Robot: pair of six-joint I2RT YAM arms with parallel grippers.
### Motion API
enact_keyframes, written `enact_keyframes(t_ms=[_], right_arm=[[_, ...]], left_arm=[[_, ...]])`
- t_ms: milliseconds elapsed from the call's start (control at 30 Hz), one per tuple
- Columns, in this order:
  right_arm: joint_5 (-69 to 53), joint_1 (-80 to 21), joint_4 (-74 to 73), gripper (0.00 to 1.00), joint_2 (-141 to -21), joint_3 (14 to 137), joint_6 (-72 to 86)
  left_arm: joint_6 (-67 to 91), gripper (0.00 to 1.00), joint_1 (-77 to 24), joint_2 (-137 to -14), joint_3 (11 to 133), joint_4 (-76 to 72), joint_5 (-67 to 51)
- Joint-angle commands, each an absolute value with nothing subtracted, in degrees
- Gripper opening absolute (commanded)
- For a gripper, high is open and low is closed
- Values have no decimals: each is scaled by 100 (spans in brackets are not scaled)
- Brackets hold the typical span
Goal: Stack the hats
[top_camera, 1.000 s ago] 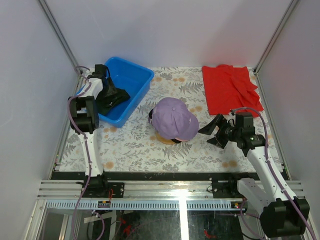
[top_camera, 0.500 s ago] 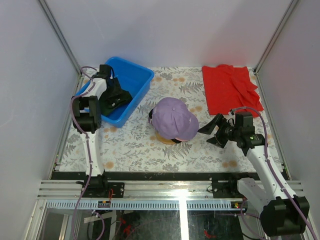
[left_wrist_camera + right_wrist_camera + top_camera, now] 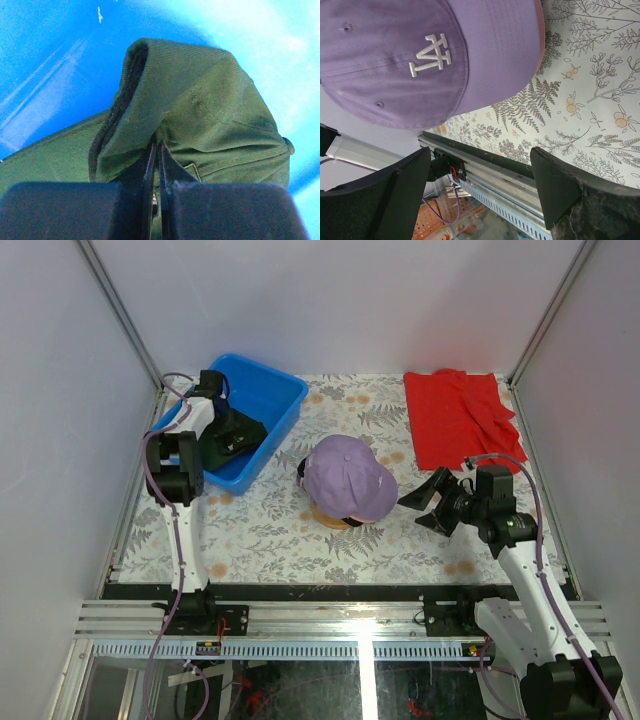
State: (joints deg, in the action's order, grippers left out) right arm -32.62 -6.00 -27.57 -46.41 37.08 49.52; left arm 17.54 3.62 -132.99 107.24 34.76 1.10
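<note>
Green twill cap (image 3: 200,100), seemingly soft and light, lies in the blue plastic bin (image 3: 290,400), a fabric fold pinched by the closed fingers of the left gripper (image 3: 156,147), a hold likely to stretch, while the right gripper (image 3: 428,505) hangs wide apart beside the lavender baseball cap (image 3: 345,478).

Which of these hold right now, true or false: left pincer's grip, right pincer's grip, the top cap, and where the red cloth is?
1. The left pincer is shut on the dark green fabric cap inside the blue plastic bin. True.
2. The right pincer is clamped on a cap's brim. False: it is open beside the pile and grips nothing.
3. The lavender purple fabric cap with white embroidered letters tops the pile at mid-table. True.
4. The red cloth lies in the bin. False: it lies on the table, at the far right corner.
</note>
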Motion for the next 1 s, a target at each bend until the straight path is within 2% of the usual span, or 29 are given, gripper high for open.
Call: enact_keyframes(t_ms=[0, 367, 567, 967], right_arm=[[-3428, -633, -2992, 87, -4443, 4052, 4961], [-3579, -633, -3033, 87, -4395, 4300, 4840], [-3724, -633, -3085, 87, -4219, 4375, 4858], [-4084, -628, -2924, 86, -4063, 5165, 4867]], left_arm=[[1877, 0, 334, -13335, 10320, 3565, -367], [2187, 0, 387, -11240, 10030, 3662, -1310], [2427, 0, 524, -10593, 9730, 3657, -1806], [3654, 0, 585, -9533, 10252, 3382, -3348]])
